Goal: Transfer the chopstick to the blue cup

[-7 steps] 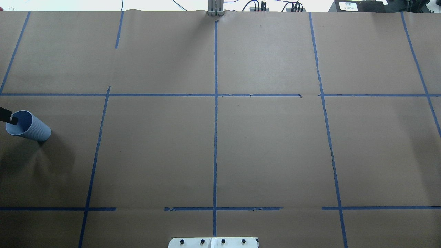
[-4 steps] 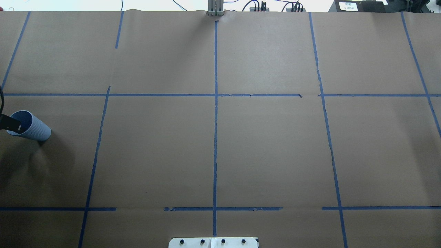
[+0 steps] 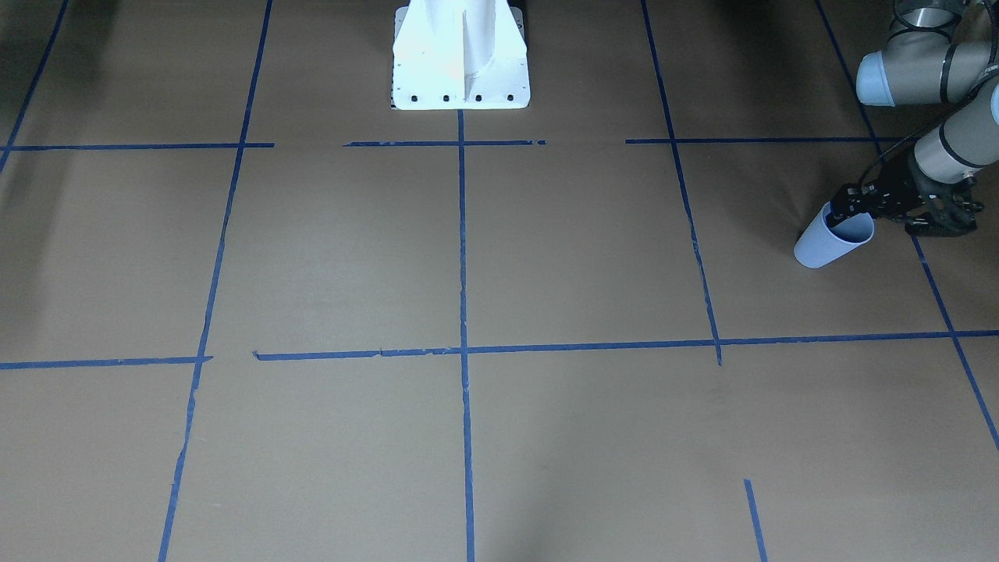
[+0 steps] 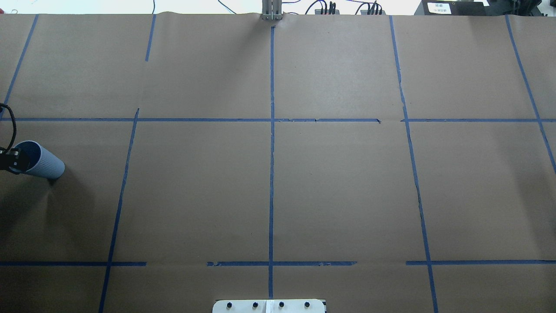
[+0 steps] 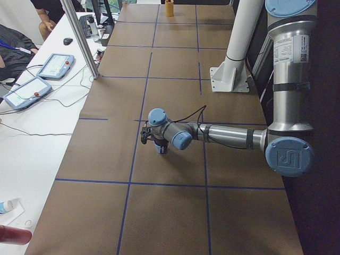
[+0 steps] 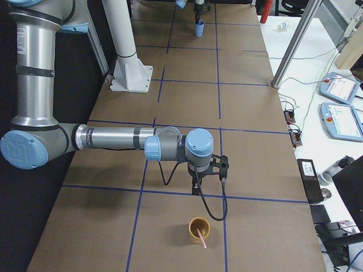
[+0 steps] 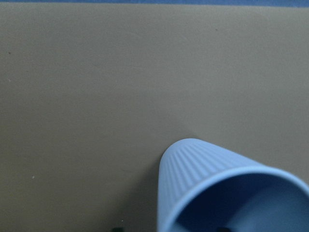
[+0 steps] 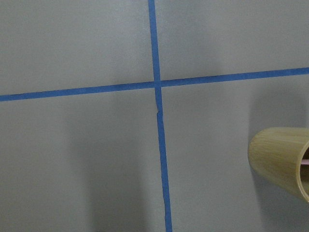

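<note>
The blue cup [image 4: 45, 162] stands upright at the table's far left; it also shows in the front view [image 3: 827, 243] and large in the left wrist view [image 7: 212, 183]. My left gripper [image 4: 16, 161] is down at its rim [image 3: 847, 211], closing, with one finger inside the cup and one outside its wall. A chopstick [image 6: 201, 238] with a pale pink end leans in a tan wooden cup [image 6: 199, 228] at the table's other end. My right gripper [image 6: 195, 190] hangs over the table just behind that cup [image 8: 282, 162]; I cannot tell whether it is open or shut.
The white robot base [image 3: 460, 70] sits at the table's middle edge. Brown paper with blue tape lines [image 4: 271, 174] covers the table. A metal post [image 5: 79, 37] and teach pendants [image 6: 340, 113] stand on the operators' side bench.
My left gripper has come lower and a little away from the table's left edge at the blue cup's rim. The cup has not moved.
</note>
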